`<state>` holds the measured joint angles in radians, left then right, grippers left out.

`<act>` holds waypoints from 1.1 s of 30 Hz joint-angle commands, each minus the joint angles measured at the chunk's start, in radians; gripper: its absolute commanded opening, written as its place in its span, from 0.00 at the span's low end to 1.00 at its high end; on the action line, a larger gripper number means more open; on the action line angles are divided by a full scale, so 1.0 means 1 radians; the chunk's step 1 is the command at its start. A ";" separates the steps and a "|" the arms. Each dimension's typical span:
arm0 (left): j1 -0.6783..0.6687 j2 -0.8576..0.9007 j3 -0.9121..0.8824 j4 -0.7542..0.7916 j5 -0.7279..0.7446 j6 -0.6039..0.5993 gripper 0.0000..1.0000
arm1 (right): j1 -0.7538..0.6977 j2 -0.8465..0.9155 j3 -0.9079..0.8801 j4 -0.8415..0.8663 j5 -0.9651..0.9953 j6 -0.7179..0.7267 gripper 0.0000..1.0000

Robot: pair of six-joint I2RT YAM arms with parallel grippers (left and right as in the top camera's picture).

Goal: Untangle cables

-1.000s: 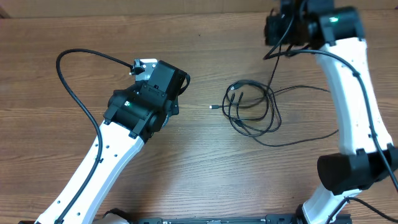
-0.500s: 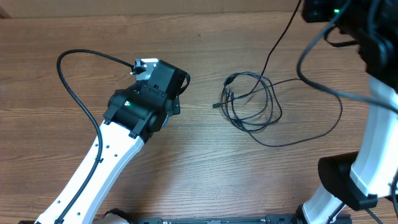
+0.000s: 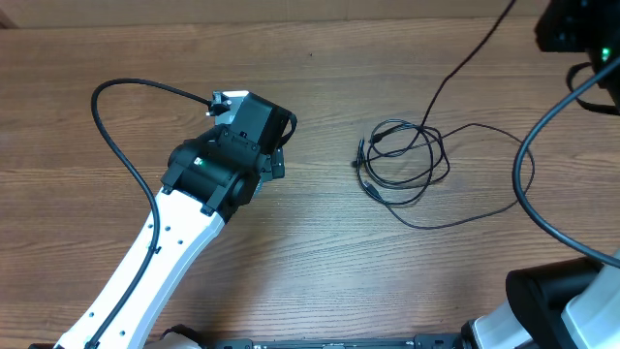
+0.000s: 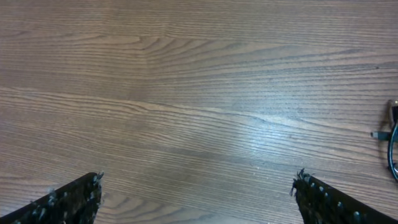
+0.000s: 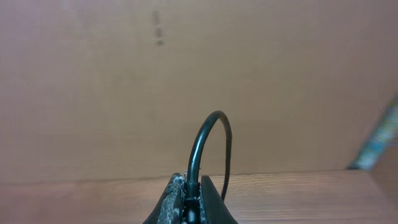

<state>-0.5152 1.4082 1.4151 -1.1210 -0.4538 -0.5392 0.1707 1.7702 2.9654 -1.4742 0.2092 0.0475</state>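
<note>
A wood-grain table (image 3: 310,281) filled the overhead frame; in the right wrist view a plain tan wall (image 5: 186,81) rose behind it.

Open tabletop (image 3: 320,228) between left hand (image 4: 198,186) and cables (image 3: 407,165)

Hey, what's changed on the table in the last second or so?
The right gripper, shut on one cable, swung away to the overhead view's top-right corner, drawing that strand out. The tangle slid slightly right after it. Nothing was grabbed or released. The left gripper stayed open and parked.
</note>
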 commanded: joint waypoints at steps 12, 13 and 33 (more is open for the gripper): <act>0.005 -0.008 0.002 0.004 0.010 0.020 1.00 | -0.216 0.011 -0.042 0.045 0.300 -0.018 0.04; 0.005 -0.008 0.002 0.004 0.010 0.020 0.99 | -0.252 0.011 -0.074 0.053 0.257 -0.018 0.04; 0.005 -0.008 0.002 0.015 0.010 0.021 1.00 | -0.523 0.077 -0.902 0.483 0.050 0.009 0.04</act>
<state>-0.5152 1.4082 1.4151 -1.1072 -0.4446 -0.5388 -0.3290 1.8248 2.1117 -1.0313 0.2653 0.0490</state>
